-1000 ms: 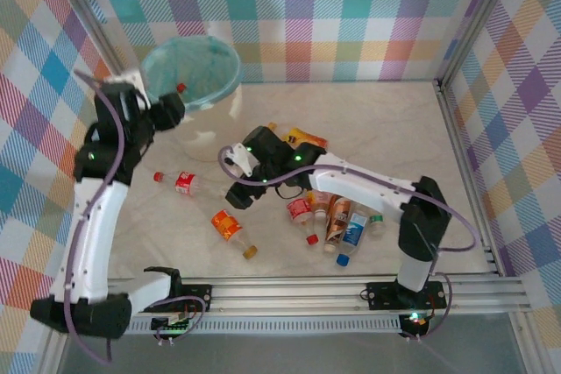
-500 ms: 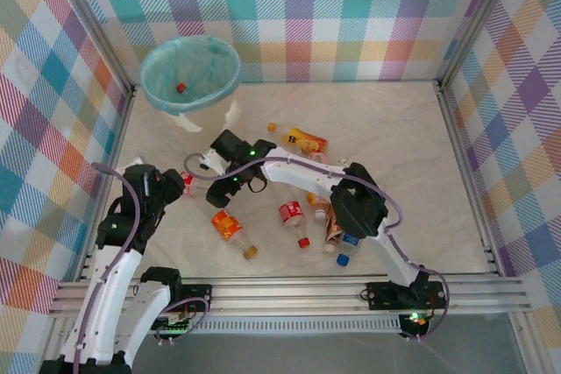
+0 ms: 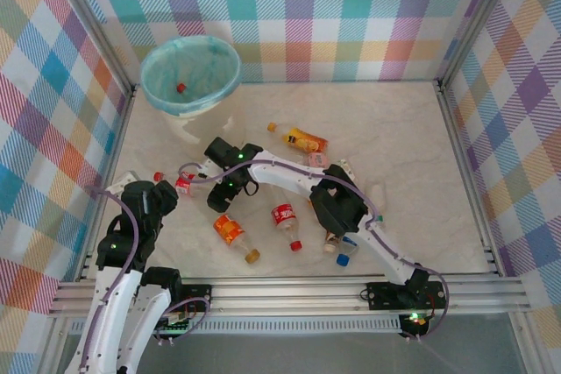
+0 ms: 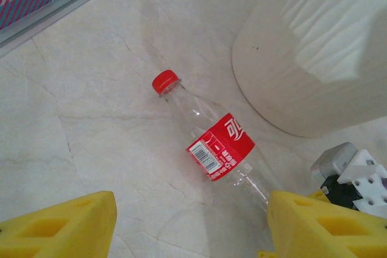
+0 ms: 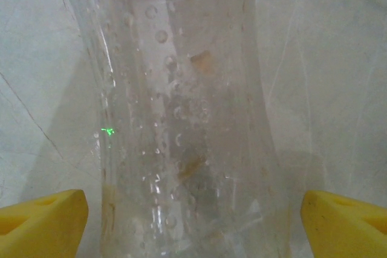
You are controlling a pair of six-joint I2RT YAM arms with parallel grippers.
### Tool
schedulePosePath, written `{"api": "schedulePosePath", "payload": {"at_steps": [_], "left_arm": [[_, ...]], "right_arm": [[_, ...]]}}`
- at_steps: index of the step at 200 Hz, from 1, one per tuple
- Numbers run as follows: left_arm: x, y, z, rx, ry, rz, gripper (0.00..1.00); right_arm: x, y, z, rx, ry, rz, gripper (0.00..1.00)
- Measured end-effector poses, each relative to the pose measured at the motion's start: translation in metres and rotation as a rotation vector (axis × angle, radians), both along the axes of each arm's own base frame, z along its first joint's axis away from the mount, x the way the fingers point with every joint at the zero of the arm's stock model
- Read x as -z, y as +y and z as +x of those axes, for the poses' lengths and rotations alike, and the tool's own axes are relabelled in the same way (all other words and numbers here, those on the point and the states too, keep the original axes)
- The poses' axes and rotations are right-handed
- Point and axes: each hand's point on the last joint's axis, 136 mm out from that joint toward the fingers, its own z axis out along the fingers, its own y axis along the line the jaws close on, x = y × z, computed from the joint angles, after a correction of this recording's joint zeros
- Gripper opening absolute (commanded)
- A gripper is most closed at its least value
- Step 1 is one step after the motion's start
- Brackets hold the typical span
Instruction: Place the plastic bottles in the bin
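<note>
The red-labelled bottle point(image 4: 221, 146) is lying on the table point(image 4: 91, 89) just beside the bin point(image 4: 314, 58); the right gripper point(image 5: 193, 209) is straddling its clear body, jaws spread, apparently lining up a grasp, while the left gripper point(image 4: 192, 209) is hovering released, empty.

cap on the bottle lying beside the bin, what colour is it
Red. The cap shows best in the left wrist view.

Scattered plastic bottles point(image 3: 285, 218) flat near upright bin point(image 3: 202, 118)

Marble tabletop point(image 3: 394, 129), plaid walls point(image 3: 351, 6)
</note>
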Motion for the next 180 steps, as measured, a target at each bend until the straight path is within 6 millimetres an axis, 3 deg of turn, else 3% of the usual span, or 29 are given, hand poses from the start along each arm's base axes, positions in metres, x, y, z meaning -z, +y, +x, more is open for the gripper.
{"api": "schedulePosePath", "payload": {"at_steps": [43,113,147,180], "left_arm": [[0.015,-0.001,-0.005,-0.008,0.031,-0.022,0.67],[0.010,0.000,-0.009,-0.013,0.034,-0.019,0.67],[-0.022,0.004,-0.009,-0.019,-0.022,0.011,0.67],[-0.074,0.008,-0.008,-0.013,-0.120,0.051,0.67]], "right_arm": [[0.009,0.008,0.004,-0.013,-0.004,0.002,0.80],[0.008,0.013,0.007,-0.030,-0.020,0.012,0.52],[-0.001,0.005,-0.002,-0.039,-0.006,0.026,0.50],[-0.048,0.001,-0.014,-0.055,-0.009,0.111,0.51]]}}
